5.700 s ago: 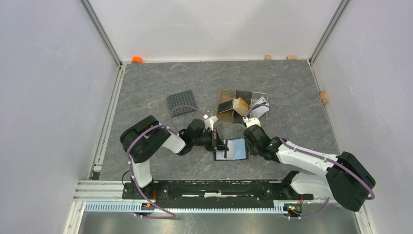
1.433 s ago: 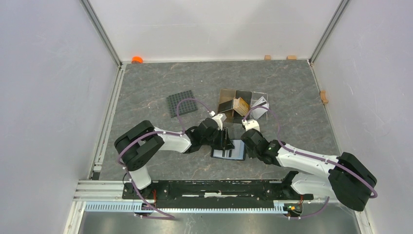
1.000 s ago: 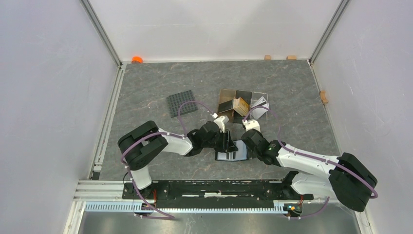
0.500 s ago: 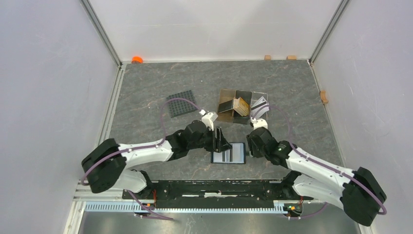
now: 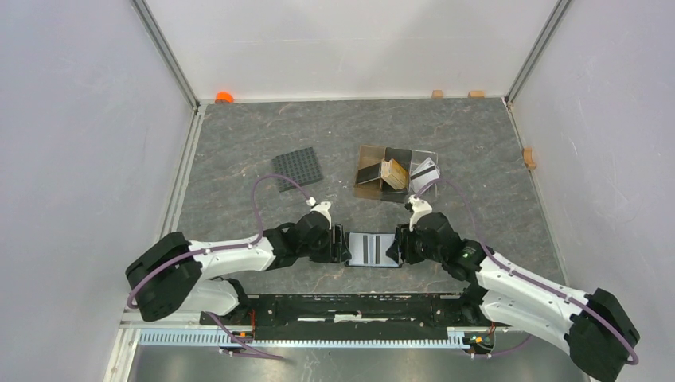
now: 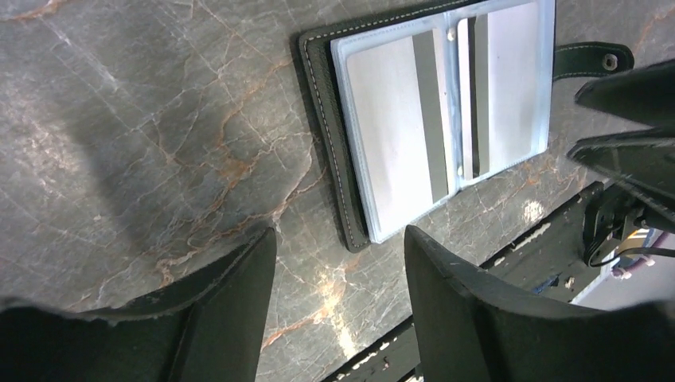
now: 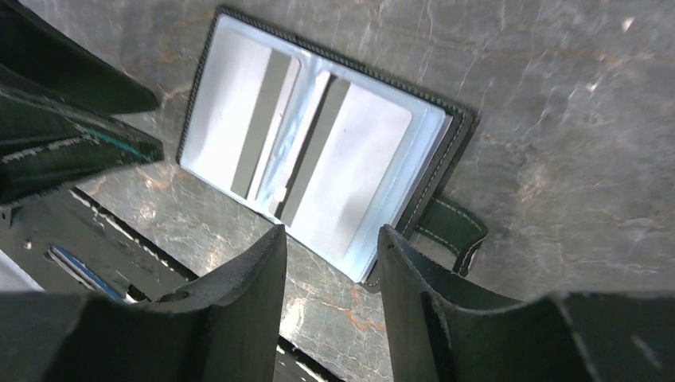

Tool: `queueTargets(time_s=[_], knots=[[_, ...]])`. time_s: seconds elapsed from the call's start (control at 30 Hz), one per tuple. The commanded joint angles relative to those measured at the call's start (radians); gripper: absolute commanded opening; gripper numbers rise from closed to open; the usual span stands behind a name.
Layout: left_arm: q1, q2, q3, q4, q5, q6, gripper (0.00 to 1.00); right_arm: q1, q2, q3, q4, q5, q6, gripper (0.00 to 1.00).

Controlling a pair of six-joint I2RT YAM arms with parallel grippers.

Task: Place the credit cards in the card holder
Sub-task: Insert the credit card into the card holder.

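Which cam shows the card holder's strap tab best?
Left wrist: the strap tab lies fully in view, snap stud showing. Right wrist shows it too, at an angle, no stud visible. Top external: cannot make it out.

The card holder (image 7: pixel 458 135) lies unfolded flat on the grey marbled table (image 7: pixel 557 95), turned at an angle. Its clear sleeves hold two whitish cards, one on the left page (image 7: pixel 227 119) and one on the right page (image 7: pixel 362 171), each with a dark stripe beside the middle fold. The strap tab (image 7: pixel 450 231) sticks out at the lower right. The right gripper (image 7: pixel 332 235) hangs above with its fingers (image 7: pixel 239 302) spread apart, the holder's near edge showing between them. The left gripper (image 7: pixel 155 126) is at the left, just beside the holder.
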State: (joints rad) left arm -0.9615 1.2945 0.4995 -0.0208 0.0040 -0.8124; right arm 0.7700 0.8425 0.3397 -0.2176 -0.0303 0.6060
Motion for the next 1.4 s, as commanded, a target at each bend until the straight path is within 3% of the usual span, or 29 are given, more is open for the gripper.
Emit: queueTargets(time_s=[0.0, 0.33, 0.77, 1.03, 1.37], knots=[[0.008, 0.041, 0.007, 0.072, -0.016, -0.028, 0.64, -0.005, 0.034, -0.027, 0.086, -0.052, 0.036, 0.50], [0.014, 0.109, 0.012, 0.085, -0.025, -0.016, 0.55, -0.039, 0.050, -0.092, 0.162, -0.081, 0.048, 0.40], [0.024, 0.187, 0.024, 0.096, -0.021, 0.004, 0.43, -0.086, 0.085, -0.180, 0.303, -0.173, 0.097, 0.36], [0.024, 0.194, 0.027, 0.122, -0.009, -0.001, 0.35, -0.086, 0.013, -0.130, 0.276, -0.202, 0.102, 0.32], [0.024, 0.185, 0.026, 0.137, 0.033, -0.009, 0.33, -0.062, 0.018, -0.089, 0.325, -0.240, 0.111, 0.27]])
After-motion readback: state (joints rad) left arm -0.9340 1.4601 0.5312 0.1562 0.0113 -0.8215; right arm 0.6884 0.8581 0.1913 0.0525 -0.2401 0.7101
